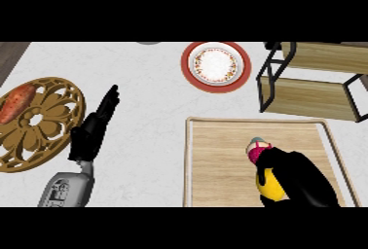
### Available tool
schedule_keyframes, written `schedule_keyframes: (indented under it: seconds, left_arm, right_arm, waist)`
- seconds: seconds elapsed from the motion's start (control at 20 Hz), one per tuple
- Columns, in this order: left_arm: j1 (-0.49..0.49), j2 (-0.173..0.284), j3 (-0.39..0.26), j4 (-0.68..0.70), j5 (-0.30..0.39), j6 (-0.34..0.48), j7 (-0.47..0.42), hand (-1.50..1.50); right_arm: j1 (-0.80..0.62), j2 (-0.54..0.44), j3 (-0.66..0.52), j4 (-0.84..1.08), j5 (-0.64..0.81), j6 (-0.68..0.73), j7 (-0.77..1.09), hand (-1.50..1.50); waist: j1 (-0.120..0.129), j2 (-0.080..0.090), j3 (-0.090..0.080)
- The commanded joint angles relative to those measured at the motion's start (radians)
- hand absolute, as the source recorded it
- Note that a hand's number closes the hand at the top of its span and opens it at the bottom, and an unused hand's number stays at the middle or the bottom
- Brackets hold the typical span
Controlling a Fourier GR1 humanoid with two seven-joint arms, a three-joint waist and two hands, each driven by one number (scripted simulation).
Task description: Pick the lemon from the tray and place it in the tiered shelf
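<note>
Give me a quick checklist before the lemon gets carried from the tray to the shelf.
1. Right hand curled round the lemon: ok; yellow shows under the fingers.
2. Lemon lifted off the tray: cannot tell from this view.
3. Pink object close beside the lemon, at the fingertips: not ok; it may get dragged along.
4. Shelf tiers show nothing on their visible boards: ok.
5. Way from tray to shelf: ok; the plate sits off to the left.
6. Left hand open, resting near the trivet, out of the way: ok.
</note>
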Motion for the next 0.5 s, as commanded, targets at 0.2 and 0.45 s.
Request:
schedule_keyframes:
  seconds: [0.2,0.45]
  left_arm:
    - [-0.030,-0.018,-0.004,0.023,-0.019,0.027,0.020,0.00]
    - [0.024,-0.021,-0.019,-0.033,-0.012,0.015,0.025,0.00]
  right_arm:
    - [-0.042,0.231,0.156,0.008,0.015,-0.202,0.546,1.50]
    - [-0.075,0.234,0.231,-0.139,-0.097,-0.442,0.658,1.50]
  waist:
    - [0.005,0.010,0.006]
    - [0.008,0.004,0.007]
